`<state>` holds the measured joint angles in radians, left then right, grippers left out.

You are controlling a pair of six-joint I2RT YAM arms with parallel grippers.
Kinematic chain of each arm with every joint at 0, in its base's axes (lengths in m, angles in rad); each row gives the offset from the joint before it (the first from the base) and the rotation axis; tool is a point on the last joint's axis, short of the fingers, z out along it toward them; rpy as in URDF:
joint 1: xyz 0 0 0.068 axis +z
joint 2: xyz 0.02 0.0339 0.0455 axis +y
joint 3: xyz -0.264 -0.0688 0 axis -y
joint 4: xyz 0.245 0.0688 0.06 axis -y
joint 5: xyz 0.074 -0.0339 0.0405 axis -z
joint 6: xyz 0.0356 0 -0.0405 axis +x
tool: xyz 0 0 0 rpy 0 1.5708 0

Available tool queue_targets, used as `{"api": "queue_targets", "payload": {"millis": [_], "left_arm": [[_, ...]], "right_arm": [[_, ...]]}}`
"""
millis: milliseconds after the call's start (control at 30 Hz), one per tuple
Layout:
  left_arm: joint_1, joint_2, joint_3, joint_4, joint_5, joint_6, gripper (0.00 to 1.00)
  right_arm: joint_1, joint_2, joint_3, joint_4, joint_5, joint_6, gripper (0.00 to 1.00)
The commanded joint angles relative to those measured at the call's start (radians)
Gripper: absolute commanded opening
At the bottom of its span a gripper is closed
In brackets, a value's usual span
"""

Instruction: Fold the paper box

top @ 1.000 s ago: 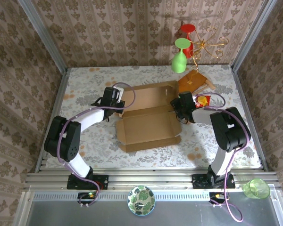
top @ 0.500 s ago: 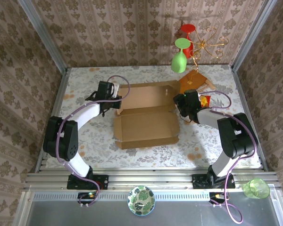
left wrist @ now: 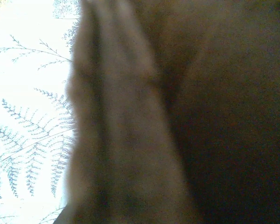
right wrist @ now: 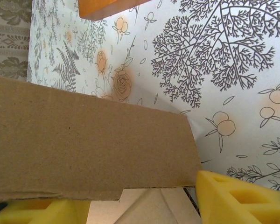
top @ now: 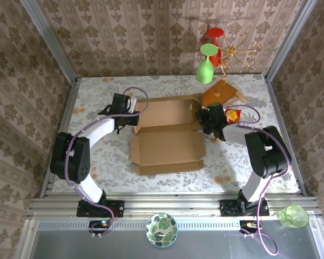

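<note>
The paper box lies open in the middle of the table, its lid panel flat towards me and its shallow tray behind. My left gripper is at the box's left edge by the hinge crease. Its wrist view is taken up by blurred brown cardboard very close, and the fingers are hidden. My right gripper is at the box's right edge. In the right wrist view its yellow pads stand wide apart, and a cardboard flap lies across the gap, face towards the camera.
A reddish wooden board lies just behind the right gripper, with a red and yellow packet beside it. A green glass, a red object and a gold wire stand are at the back right.
The box has turned squarer to the table and slid slightly left. My left gripper stayed almost in place at the box's edge. The right gripper shifted a little towards the back.
</note>
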<state>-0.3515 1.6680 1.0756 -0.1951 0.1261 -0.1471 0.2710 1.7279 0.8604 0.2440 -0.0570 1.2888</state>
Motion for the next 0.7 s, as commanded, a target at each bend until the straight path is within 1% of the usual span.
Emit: {"api": "queue_targets", "payload": {"millis": [0, 133, 367, 533, 667], "left_arm": [[-0.009, 0.019, 0.029, -0.009, 0.046, -0.026, 0.0], [-0.011, 0.024, 0.034, -0.01, 0.047, -0.029, 0.0], [-0.012, 0.029, 0.036, -0.001, 0.049, -0.044, 0.0], [-0.012, 0.03, 0.034, 0.005, 0.05, -0.048, 0.0], [-0.012, 0.026, 0.031, 0.006, 0.052, -0.051, 0.0]], "right_arm": [[0.016, -0.012, -0.013, 0.042, -0.009, 0.044, 0.61], [0.024, -0.017, -0.017, 0.078, -0.012, 0.101, 0.6], [0.069, -0.016, 0.014, 0.1, 0.007, 0.195, 0.58], [0.094, 0.011, 0.051, 0.067, 0.011, 0.198, 0.57], [0.106, 0.033, 0.06, 0.075, 0.01, 0.195, 0.56]]}}
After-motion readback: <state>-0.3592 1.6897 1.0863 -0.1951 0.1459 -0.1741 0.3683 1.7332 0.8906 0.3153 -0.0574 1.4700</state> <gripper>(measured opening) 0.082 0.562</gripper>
